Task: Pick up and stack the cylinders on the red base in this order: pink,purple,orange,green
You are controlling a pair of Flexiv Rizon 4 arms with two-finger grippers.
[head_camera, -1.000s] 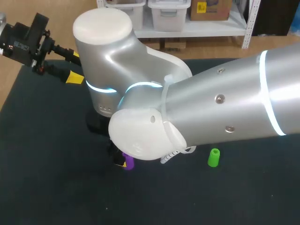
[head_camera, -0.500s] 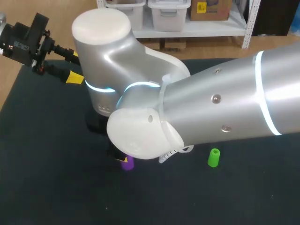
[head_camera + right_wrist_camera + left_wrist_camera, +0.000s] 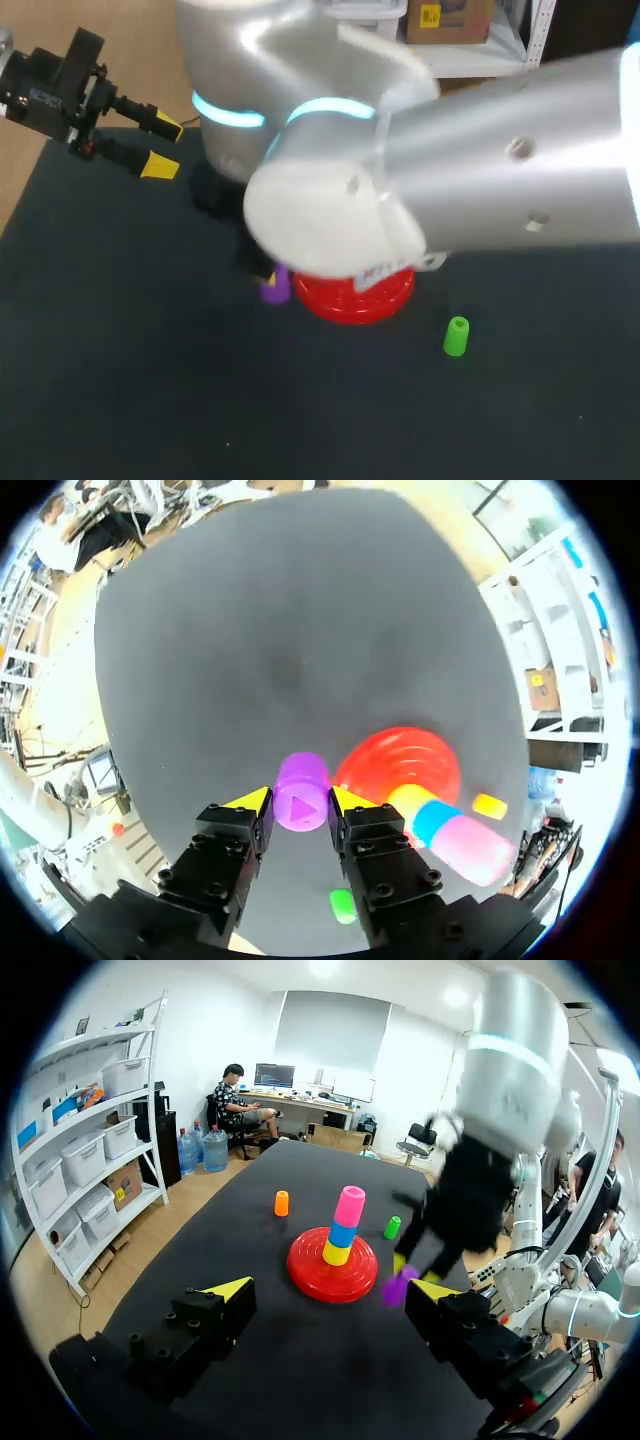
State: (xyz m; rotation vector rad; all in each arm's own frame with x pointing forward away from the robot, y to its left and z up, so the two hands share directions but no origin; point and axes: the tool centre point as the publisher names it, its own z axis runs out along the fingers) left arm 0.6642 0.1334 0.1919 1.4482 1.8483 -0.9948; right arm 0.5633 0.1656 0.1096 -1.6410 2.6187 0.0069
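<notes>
Right gripper point(image 3: 300, 802) is clamped on the small purple plastic cylinder point(image 3: 301, 783), with one yellow tip on each side and both touching. In the head view the purple cylinder point(image 3: 275, 286) is just left of the round, ribbed, red plastic base point(image 3: 355, 298), close to its rim. It's clear of the tabletop. Right arm point(image 3: 480, 190) comes in from the right and covers the middle of the table, hiding most of the red base's top from the head camera.

Left wrist view shows three pieces stacked upright at the centre of the red base point(image 3: 310, 1278). The yellow cylinder point(image 3: 337, 1253) is at the bottom, the blue cylinder point(image 3: 343, 1232) is on it, and the pink cylinder point(image 3: 350, 1205) is on top.

Green cylinder point(image 3: 456, 336) stands upright on the black tabletop point(image 3: 120, 380), right of the base and slightly nearer, not touching it. Orange cylinder point(image 3: 282, 1203) also stands upright on the tabletop, on the side of the base away from the left gripper and well apart from the base. It's hidden by the arm in the head view.

Left gripper point(image 3: 164, 147) is at the far-left corner of the table, well apart from the base. Its fingers are spread wide with nothing between them.
</notes>
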